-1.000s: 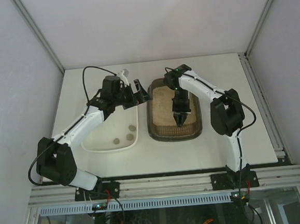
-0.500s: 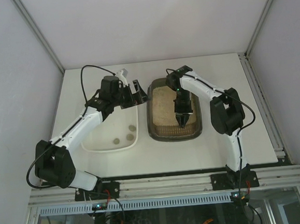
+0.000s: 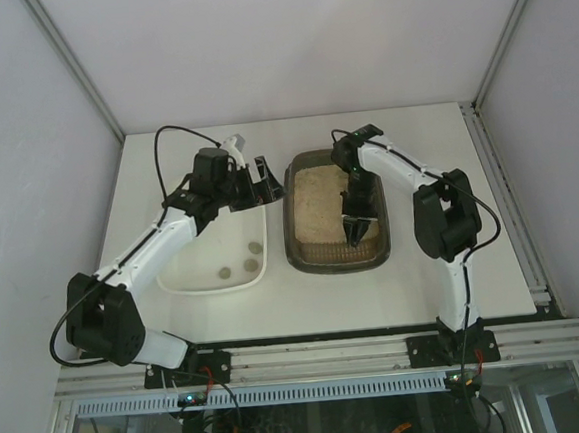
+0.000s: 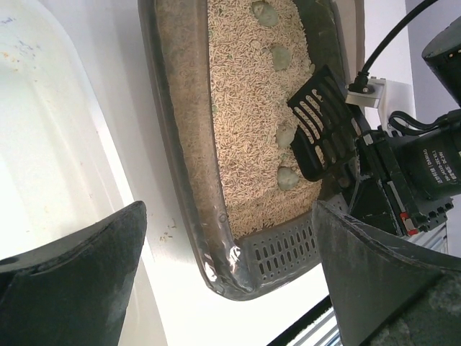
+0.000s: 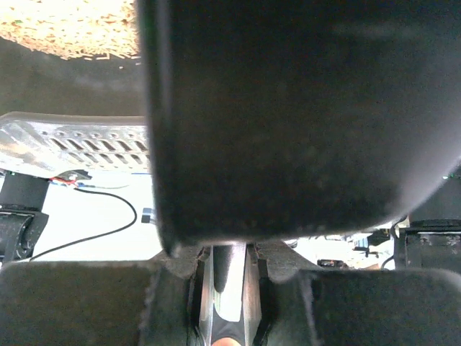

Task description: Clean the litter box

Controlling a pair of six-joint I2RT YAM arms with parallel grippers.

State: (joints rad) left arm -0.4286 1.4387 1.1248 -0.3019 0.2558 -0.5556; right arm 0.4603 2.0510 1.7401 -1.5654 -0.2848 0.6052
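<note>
The litter box (image 3: 299, 238) is a dark tray with beige litter, right of the table's middle. It also shows in the left wrist view (image 4: 180, 166), where several grey-green clumps (image 4: 287, 177) lie on the litter. My right gripper (image 3: 355, 221) is shut on a black slotted scoop (image 4: 322, 122) held low over the box's near right part. In the right wrist view the scoop (image 5: 302, 108) fills the frame and its handle sits between the fingers (image 5: 229, 277). My left gripper (image 3: 264, 178) is open and empty beside the box's far left corner; its jaws stand wide apart (image 4: 227, 216).
A white tray (image 3: 189, 275) lies left of the litter box with a few grey clumps (image 3: 255, 247) in its near right corner. The left arm reaches over that tray. Grey walls enclose the table on three sides.
My right gripper and the scoop have shifted a little to the right inside the box. My left gripper has drawn back slightly to the left and away from the box.
</note>
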